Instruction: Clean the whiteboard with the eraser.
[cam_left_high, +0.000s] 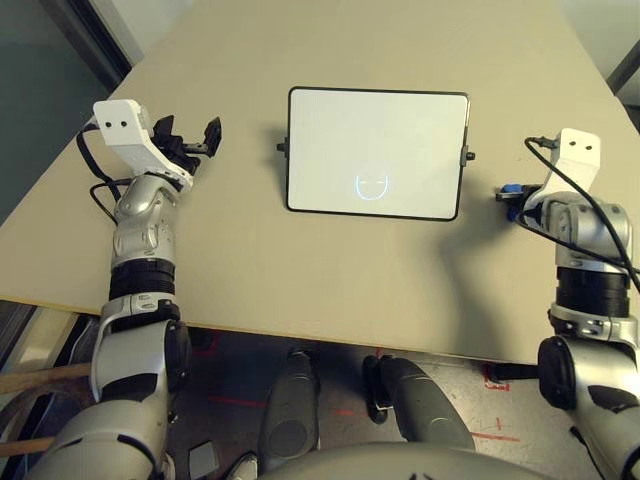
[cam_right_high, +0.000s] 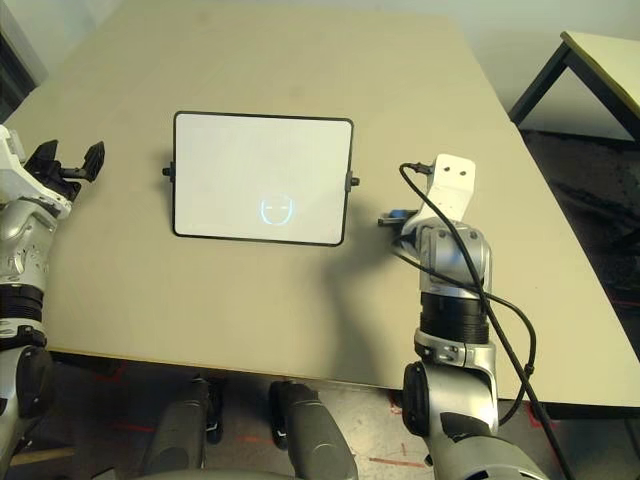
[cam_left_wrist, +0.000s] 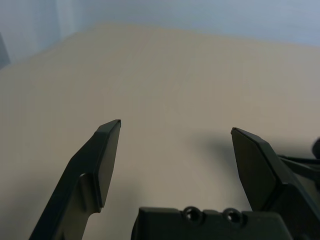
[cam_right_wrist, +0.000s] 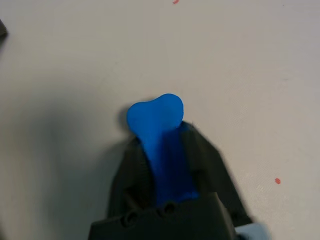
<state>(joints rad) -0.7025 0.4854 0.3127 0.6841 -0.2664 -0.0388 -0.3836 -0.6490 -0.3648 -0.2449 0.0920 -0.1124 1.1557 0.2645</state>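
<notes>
The whiteboard (cam_left_high: 375, 130) lies flat in the middle of the tan table, black-framed, with a faint blue smiley (cam_left_high: 371, 186) near its front edge. The eraser (cam_right_wrist: 157, 120), a bright blue block, sticks out from between the black fingers of my right gripper (cam_right_wrist: 160, 137), which is shut on it just above the table. In the head view this gripper (cam_left_high: 512, 198) sits right of the board, beside its right side knob (cam_left_high: 468, 157). My left gripper (cam_left_high: 190, 138) hovers left of the board, open, with nothing between its fingertips (cam_left_wrist: 111, 131).
The table's front edge (cam_left_high: 300, 335) runs close to my body, with floor below it. A second table (cam_right_high: 605, 60) stands off to the far right. Bare tabletop lies on all sides of the board.
</notes>
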